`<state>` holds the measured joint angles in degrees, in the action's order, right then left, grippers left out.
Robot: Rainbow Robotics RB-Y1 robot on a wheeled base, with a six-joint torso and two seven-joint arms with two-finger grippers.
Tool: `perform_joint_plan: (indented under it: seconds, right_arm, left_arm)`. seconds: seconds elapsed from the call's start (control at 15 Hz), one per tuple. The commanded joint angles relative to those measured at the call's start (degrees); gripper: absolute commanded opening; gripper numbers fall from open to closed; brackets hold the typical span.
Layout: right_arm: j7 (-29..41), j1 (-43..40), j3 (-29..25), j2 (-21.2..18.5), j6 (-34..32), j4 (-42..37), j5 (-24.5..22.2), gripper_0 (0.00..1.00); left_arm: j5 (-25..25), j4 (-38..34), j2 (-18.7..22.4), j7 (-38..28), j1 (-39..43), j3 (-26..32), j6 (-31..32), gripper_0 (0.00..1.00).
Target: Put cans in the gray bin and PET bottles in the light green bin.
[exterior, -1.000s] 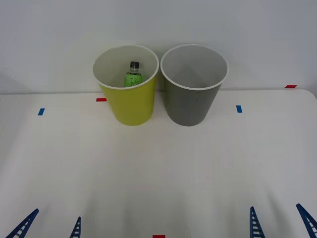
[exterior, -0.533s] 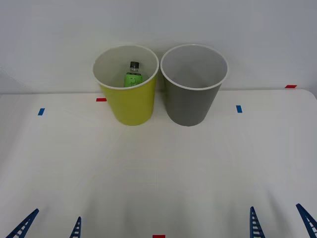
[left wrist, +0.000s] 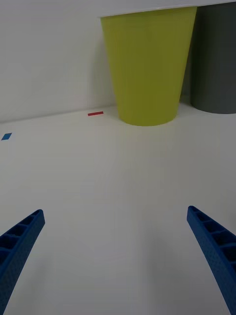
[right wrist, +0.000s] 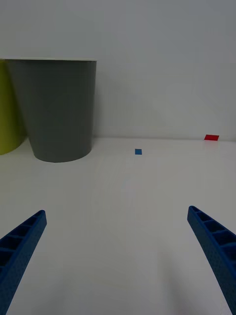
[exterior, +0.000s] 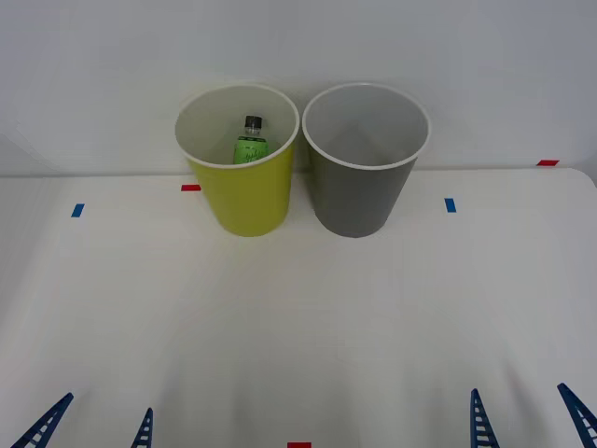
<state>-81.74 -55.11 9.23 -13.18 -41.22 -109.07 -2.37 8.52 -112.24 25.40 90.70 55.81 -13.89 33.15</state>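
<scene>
At the back of the white table the light green bin stands side by side with the gray bin. A PET bottle with a green label and black cap stands upright inside the light green bin. The gray bin's inside looks bare as far as I can see into it. No can shows on the table. My left gripper hangs open at the near left edge, and my right gripper hangs open at the near right edge, both far from the bins. The wrist views show the light green bin and the gray bin from the side.
Small tape marks lie on the table: blue ones and red ones. A plain white wall rises right behind the bins.
</scene>
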Motion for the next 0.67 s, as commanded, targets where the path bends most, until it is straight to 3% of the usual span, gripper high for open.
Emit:
perform_joint_plan:
  seconds: [0.07,0.67]
  right_arm:
    - [0.0,0.0,0.0,0.0,0.0,0.0,0.0,1.00]
    - [0.0,0.0,0.0,0.0,0.0,0.0,0.0,1.00]
  left_arm:
    - [0.0,0.0,0.0,0.0,0.0,0.0,0.0,1.00]
    - [0.0,0.0,0.0,0.0,0.0,0.0,0.0,1.00]
